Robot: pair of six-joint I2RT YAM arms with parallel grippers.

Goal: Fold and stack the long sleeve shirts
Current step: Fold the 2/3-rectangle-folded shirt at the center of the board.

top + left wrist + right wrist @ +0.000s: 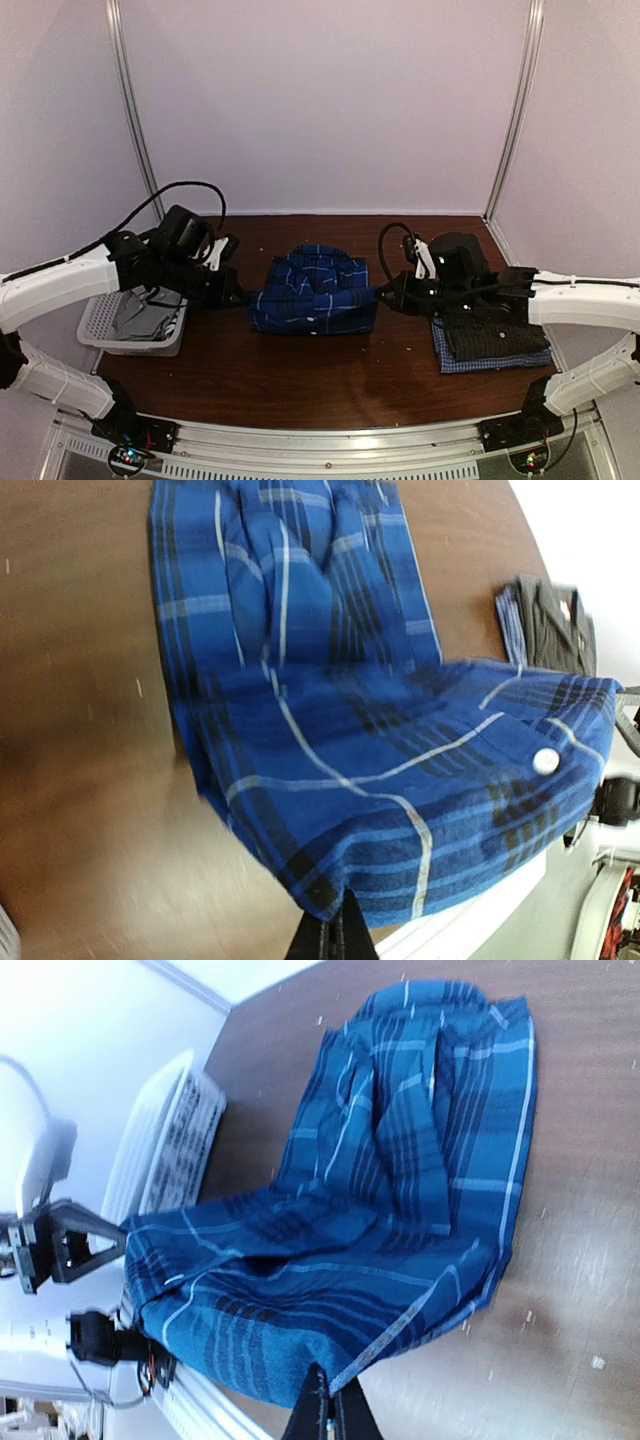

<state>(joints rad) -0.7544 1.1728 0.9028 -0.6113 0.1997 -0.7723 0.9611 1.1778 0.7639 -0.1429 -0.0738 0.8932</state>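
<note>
From above, the royal-blue plaid cloth shirt (313, 292) lies part-folded at the middle of the brown wooden table (300, 375), left gripper (243, 296) and right gripper (383, 293) each pinched shut on a side edge — an uneven pull would likely skew the fold or slip a hem free. The left wrist view shows thin jaws closed on a lifted, doubled hem, layers bunched near a white button (545, 761). The right wrist view shows the same pinch opposite — cloth sagging in loose ridges, so it may land rumpled.
</note>
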